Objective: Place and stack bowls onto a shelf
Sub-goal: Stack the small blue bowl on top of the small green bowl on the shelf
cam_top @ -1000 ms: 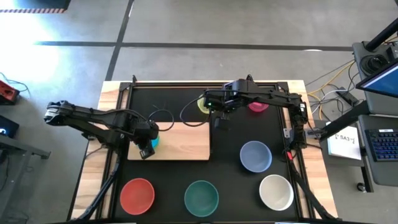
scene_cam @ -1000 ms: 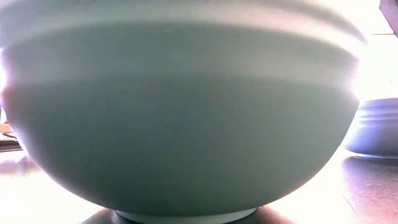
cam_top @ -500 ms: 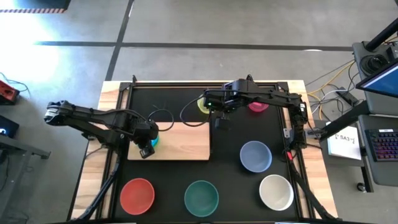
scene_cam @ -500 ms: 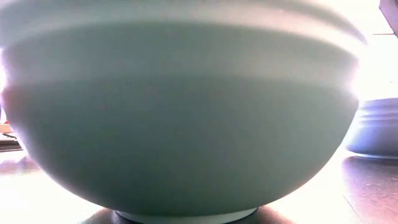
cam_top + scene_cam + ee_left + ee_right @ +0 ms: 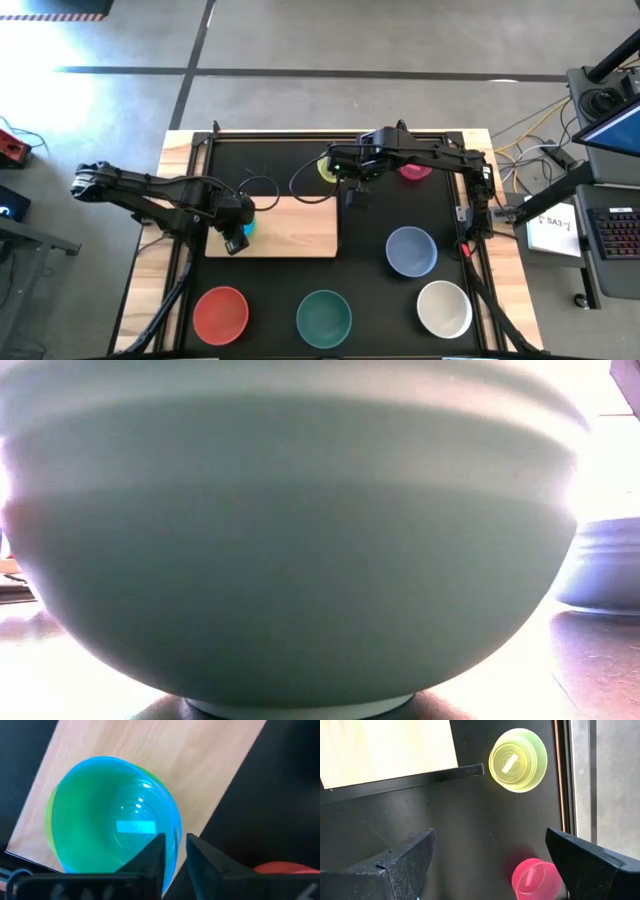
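The left hand (image 5: 236, 240) sits at the left end of the shelf (image 5: 300, 230), right over the cyan bowl (image 5: 112, 815), which is nested inside the green bowl (image 5: 49, 817) (only a thin green rim peeks out around it). In the left wrist view the two dark fingers (image 5: 150, 857) straddle the cyan rim with a narrow gap between them; I can't tell whether they pinch the rim or have just let go.

The right hand (image 5: 352, 192) hangs over the black worktop (image 5: 380, 215) just off the shelf's right end, jaws spread wide and empty. It is near the yellow bowl (image 5: 517, 760) and magenta bowl (image 5: 536, 879), both apart from each other at the worktop's far side.

The larger ones wait along the near side: red bowl (image 5: 221, 313), teal bowl (image 5: 324, 317), white bowl (image 5: 444, 308), w/ the pale blue bowl (image 5: 411, 250) a bit further in. The low view is nearly filled by the teal one.

Handling, as I judge it: thin plastic, so light, stiff and a bit slick. They'll prob. skate on the worktop if nudged sideways. Best hold is the rim, one finger inside and one outside, coming straight down. Nested bowls may lift together, so a release should be clean and vertical.
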Controlling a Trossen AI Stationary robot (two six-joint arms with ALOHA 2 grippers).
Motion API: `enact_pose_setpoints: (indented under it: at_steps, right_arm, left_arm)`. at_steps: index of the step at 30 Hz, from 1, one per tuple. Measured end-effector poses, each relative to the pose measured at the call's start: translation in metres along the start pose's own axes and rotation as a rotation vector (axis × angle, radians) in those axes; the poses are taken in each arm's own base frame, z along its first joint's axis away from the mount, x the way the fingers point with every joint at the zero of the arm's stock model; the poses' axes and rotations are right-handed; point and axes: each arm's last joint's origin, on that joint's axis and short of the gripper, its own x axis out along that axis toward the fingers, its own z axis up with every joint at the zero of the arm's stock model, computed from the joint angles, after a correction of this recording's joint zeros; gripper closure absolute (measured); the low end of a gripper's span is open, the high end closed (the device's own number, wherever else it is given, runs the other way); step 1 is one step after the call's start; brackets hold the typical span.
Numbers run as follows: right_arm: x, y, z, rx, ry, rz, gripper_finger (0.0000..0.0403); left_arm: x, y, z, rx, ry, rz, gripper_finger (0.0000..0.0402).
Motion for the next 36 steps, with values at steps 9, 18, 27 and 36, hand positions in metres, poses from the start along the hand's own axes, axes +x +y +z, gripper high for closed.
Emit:
enact_pose_setpoints:
  at_steps: [9,18,27,36]
  right_arm:
    - [0.001,-0.0041,0.0,0.004,0.002,-0.004,0.0035]
    - [0.0018,-0.0077,0.0,0.012,0.004,-0.006,0.0035]
    - [0.0018,-0.0075,0.0,0.006,0.004,-0.006,0.0035]
    - [0.0018,-0.0075,0.0,0.006,0.003,-0.006,0.0035]
  left_arm:
    - [-0.0022,-0.0046,0.0019,-0.008,0.022,-0.087,0.0299]
    - [-0.0005,-0.0034,0.002,-0.016,0.013,-0.049,0.0391]
    - [-0.0054,-0.0036,0.003,-0.044,0.0,-0.042,0.0401]
    - [-0.0012,-0.0025,0.003,-0.048,-0.009,0.025,0.0401]
